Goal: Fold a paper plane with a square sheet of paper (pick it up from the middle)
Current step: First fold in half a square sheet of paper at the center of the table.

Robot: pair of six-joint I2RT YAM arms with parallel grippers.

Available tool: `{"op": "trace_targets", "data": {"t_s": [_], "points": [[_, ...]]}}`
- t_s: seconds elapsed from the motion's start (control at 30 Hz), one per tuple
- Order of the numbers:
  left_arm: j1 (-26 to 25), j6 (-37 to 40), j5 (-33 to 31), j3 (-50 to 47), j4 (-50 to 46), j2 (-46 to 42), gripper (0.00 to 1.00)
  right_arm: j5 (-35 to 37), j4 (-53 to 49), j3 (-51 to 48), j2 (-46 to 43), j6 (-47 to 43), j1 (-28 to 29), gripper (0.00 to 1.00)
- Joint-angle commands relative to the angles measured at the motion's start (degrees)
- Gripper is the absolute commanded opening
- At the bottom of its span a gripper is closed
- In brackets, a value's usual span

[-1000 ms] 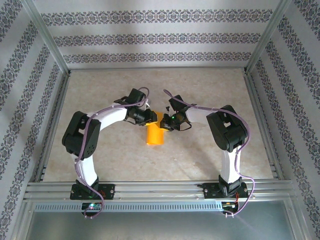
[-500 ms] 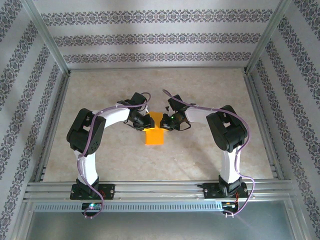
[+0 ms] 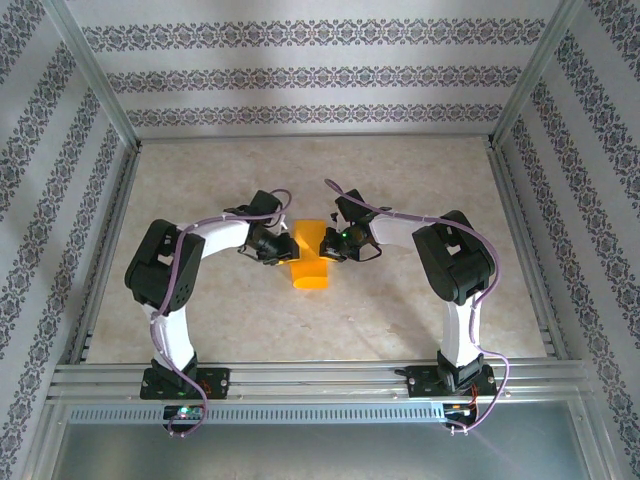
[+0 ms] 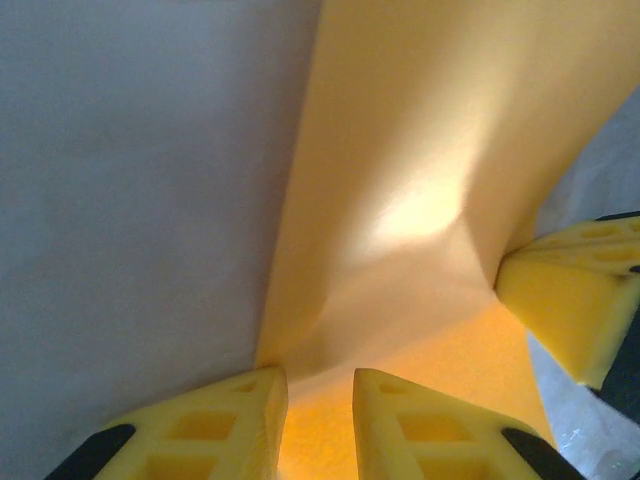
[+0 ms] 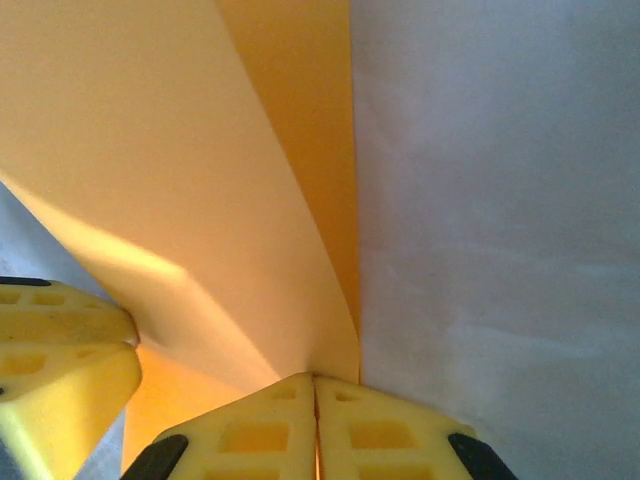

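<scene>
The beige table (image 3: 400,170) carries the whole scene, and over its middle the left arm (image 3: 170,270) and the right arm (image 3: 455,260) bend inward until their wrists nearly meet. Between them is the square sheet of paper (image 3: 310,265), bright orange, which seems partly lifted off the surface and curved, with its near end bulging toward the near edge. The right gripper (image 5: 315,380) is closed tight, its yellow fingertips (image 5: 260,420) meeting on one edge of the sheet. The left gripper (image 4: 320,385) shows a narrow gap between its fingertips (image 4: 250,420), with the paper right at them; whether it really holds the paper cannot be told. The step in hand is probably bringing two edges together for a fold. To do it well, the left fingers should first close firmly on their edge, then both grippers should travel evenly, so that the edges align before any crease is pressed and the thin paper does not twist or tear
</scene>
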Motion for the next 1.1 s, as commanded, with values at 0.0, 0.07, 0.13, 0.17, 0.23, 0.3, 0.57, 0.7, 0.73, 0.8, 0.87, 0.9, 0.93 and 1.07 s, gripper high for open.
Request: {"op": "trace_targets", "data": {"t_s": [0.0,0.07,0.13,0.17,0.23,0.3,0.57,0.7,0.73,0.8,0.87,0.9,0.93,1.07], "points": [[3.47,2.42,-2.49,-3.06,-3.64,-3.52,0.26,11.97,-9.26,-4.03,6.98,-0.83,0.21,0.09],[3.48,2.25,-1.37,-2.85,-3.13,-5.99,0.26,12.05,-9.26,-4.13,6.96,-0.87,0.21,0.09],[3.17,-0.04,1.88,-3.3,0.16,-7.85,0.26,12.06,-9.26,-4.13,6.97,-0.87,0.21,0.09],[2.75,-1.48,3.33,-3.61,2.36,-8.45,0.26,12.06,-9.25,-4.12,6.96,-0.87,0.21,0.09],[1.22,-4.97,5.35,-4.67,7.76,-8.64,0.26,12.08,-9.26,-4.04,7.08,-0.81,0.21,0.09],[-0.54,-7.28,6.12,-4.46,10.47,-7.35,0.26,12.15,-9.26,-4.01,7.16,-0.79,0.26,0.08],[-3.34,-7.65,3.98,-4.17,8.15,-1.57,0.24,12.19,-9.26,-4.22,7.48,-0.79,0.22,0.08],[-3.38,-6.47,3.86,-7.18,8.15,-1.25,0.24,12.15,-9.26,-4.28,7.54,-0.79,0.29,0.08],[-3.33,-5.72,3.38,-7.93,7.45,-1.54,0.24,12.23,-9.19,-4.31,7.46,-0.79,0.21,0.08],[-2.85,-3.79,1.89,-9.48,5.28,-2.41,0.24,12.26,-9.12,-4.37,7.45,-0.79,0.27,0.08],[-1.45,-2.29,0.35,-12.01,3.44,-4.41,0.24,12.26,-8.92,-4.63,7.42,-0.78,0.24,0.08],[-0.66,-1.73,-0.12,-13.1,2.87,-5.56,0.23,12.26,-8.65,-4.72,7.45,-0.7,0.15,0.08],[0.51,-1.17,-0.41,-14.49,2.25,-7.0,0.23,12.17,-8.43,-4.9,7.47,-0.7,0.21,0.08],[3.34,-0.64,0.02,-16.15,1.19,-12.71,0.23,12.41,-8.2,-5.01,7.66,-1.22,0.21,0.08]]}}
